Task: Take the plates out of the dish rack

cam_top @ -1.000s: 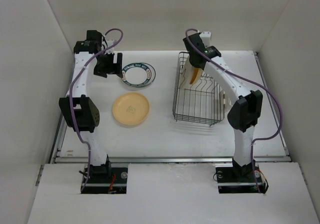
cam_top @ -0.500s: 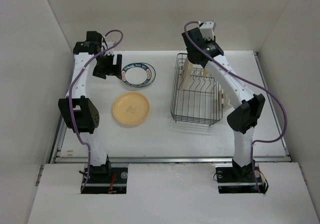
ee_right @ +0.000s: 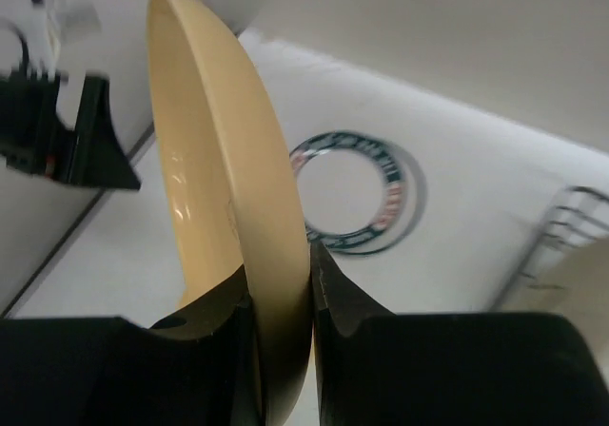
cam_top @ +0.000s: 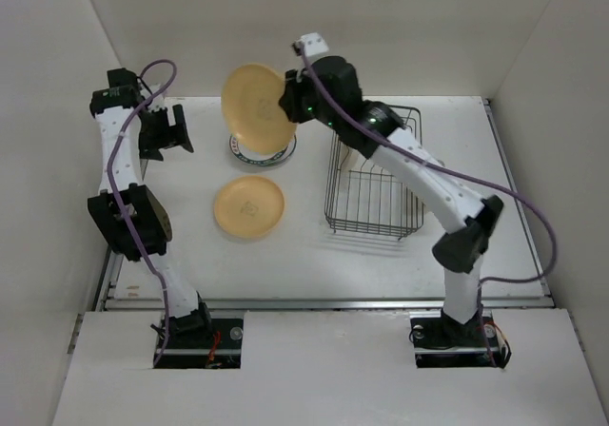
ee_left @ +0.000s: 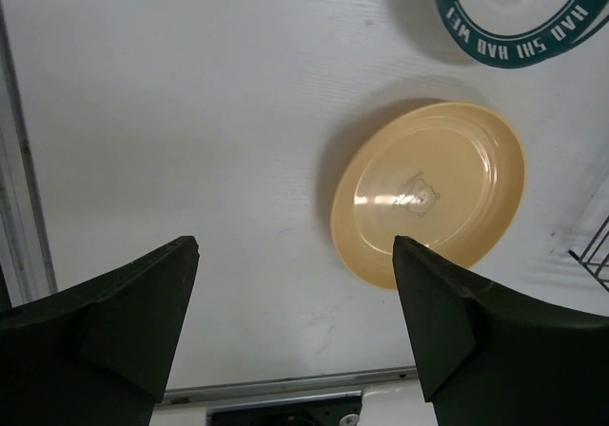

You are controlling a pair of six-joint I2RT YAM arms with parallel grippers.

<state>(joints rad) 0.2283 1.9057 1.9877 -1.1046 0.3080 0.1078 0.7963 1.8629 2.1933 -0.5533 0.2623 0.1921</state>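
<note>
My right gripper is shut on the rim of a yellow-orange plate, held on edge in the air. In the right wrist view the plate sits pinched between the fingers. Below it on the table lies a white plate with a dark lettered ring. A second yellow-orange plate lies flat nearer the front. The black wire dish rack stands to the right. My left gripper hangs open and empty at the far left, above bare table.
White walls close in the table at the back and on both sides. A metal rail runs along the front edge. The right arm's links reach over the rack. A corner of the rack shows in the left wrist view.
The right gripper has lifted the yellow-orange plate out of the rack and carried it left, over the ringed plate. The left arm has drawn back toward the left wall.
</note>
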